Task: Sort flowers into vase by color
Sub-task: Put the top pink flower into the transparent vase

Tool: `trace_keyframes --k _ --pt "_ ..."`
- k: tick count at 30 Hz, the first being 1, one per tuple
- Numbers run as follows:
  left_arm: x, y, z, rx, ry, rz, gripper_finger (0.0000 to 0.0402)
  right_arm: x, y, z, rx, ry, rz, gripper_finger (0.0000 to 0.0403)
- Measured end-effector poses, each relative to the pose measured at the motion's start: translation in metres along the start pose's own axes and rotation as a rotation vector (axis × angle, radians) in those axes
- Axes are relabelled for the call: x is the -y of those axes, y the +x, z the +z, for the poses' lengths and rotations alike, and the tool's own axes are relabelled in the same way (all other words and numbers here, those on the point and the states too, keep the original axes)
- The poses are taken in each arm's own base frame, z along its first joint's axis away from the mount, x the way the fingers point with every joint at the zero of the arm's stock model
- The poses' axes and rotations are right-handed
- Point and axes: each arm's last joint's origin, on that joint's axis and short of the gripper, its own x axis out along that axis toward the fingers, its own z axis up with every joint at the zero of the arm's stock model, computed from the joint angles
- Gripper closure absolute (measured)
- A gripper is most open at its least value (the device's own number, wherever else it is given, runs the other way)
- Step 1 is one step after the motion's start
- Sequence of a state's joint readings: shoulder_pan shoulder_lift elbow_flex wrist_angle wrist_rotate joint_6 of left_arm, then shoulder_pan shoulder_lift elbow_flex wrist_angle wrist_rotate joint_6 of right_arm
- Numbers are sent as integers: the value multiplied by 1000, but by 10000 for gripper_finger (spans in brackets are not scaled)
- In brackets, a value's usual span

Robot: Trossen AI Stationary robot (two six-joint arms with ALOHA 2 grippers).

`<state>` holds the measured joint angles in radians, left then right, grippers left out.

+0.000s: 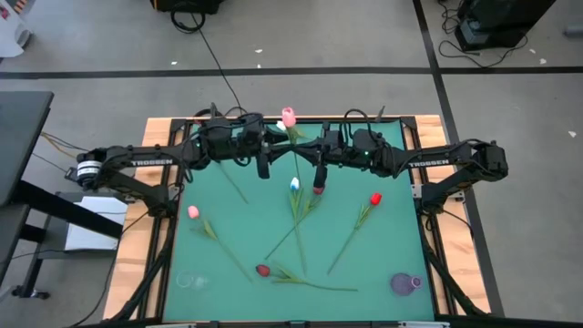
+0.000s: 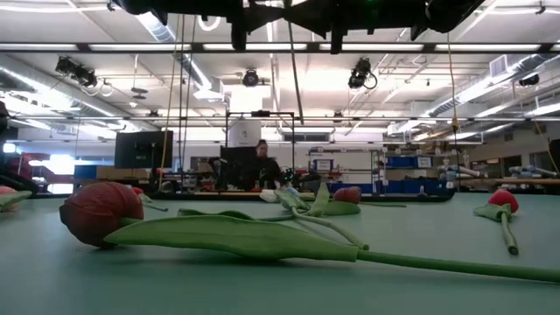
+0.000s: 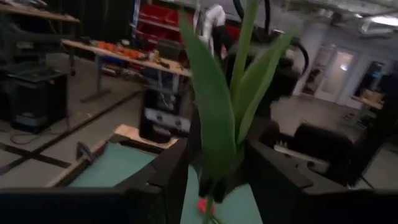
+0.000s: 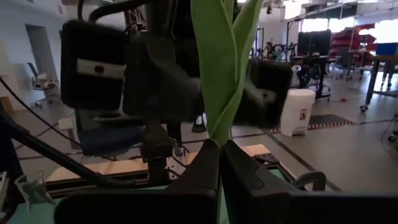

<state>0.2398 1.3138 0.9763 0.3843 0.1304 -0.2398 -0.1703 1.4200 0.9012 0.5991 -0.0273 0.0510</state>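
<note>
From above, both dark arms meet over the far middle of the green mat [image 1: 364,264]. The left gripper [image 1: 263,167] and the right gripper [image 1: 320,179] flank a pink-headed artificial tulip [image 1: 289,117] with a long green stem. Other tulips lie scattered on the mat – pink, red, dark red. At table height, a dark red tulip [image 2: 98,213] lies nearest. The left wrist camera shows green leaves [image 3: 214,112] between spread fingers; I cannot tell whether they touch. The right wrist camera shows fingers pinched together on the leaf base [image 4: 217,134].

"TROSSEN" reads in white on the left arm [image 1: 150,162] and right arm [image 1: 428,163].
</note>
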Motion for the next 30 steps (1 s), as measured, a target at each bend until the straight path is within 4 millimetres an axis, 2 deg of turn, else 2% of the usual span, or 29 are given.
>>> trace_keyframes --k 4,8,14,22,24,28,30 --pt "-2 6 -7 -18 -3 -9 245 0 1 3 -5 -18 3 388" --pt "-4 6 -5 0 -6 -2 251 0 3 8 4 -36 6 387" --pt "-2 4 2 60 -3 -8 287 1 3 9 5 -51 12 387" --pt "-2 4 4 72 -11 -11 296 2 3 8 -3 -51 20 387" --pt "-2 4 4 71 -10 -11 314 2 3 8 -4 -51 19 387" --pt "-2 4 3 64 6 -9 383 2 3 7 -10 -10 10 376" --pt "-2 4 2 58 10 -8 389 2 3 7 -13 -27 7 354"
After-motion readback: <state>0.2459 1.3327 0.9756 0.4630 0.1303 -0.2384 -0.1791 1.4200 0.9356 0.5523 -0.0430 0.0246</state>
